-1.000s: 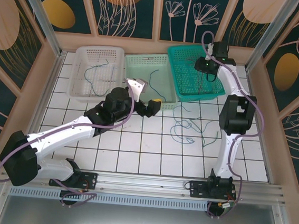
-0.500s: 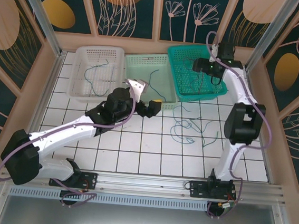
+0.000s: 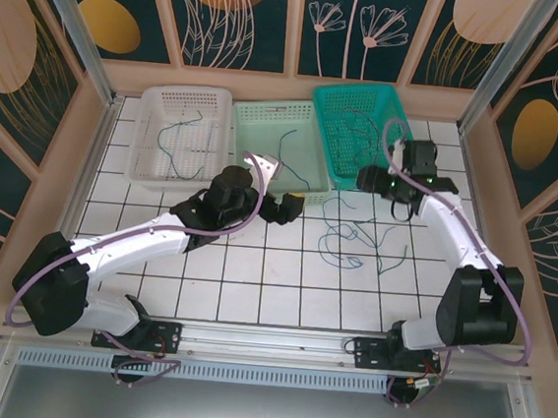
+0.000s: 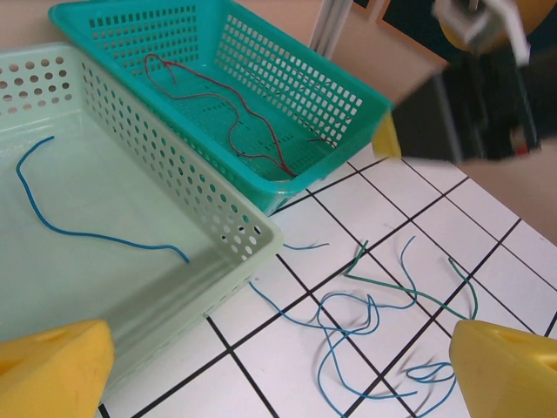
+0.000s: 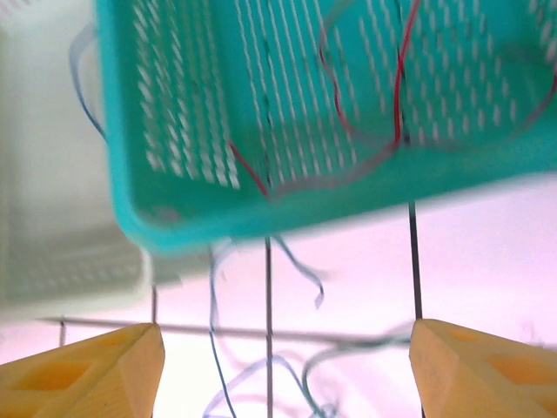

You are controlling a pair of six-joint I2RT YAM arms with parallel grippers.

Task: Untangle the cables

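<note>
Left hand [image 3: 284, 208]: fingers wide apart, empty, over the desk [image 3: 252, 285] beside the pale green basket [image 3: 269, 109]. Right hand [image 3: 373, 181]: fingers apart, empty, at the teal basket [image 3: 322, 114] front edge. Cables [image 3: 355, 238]: tangle on the desk between the hands. Red cable [image 4: 239, 113] lies in the teal basket.

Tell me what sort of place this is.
Probably a robot test cell, not a home: a left arm and right arm bolted to a metal rail, a tiled table fenced by patterned panels, and a white basket, green basket and teal basket beside loose wires.
</note>
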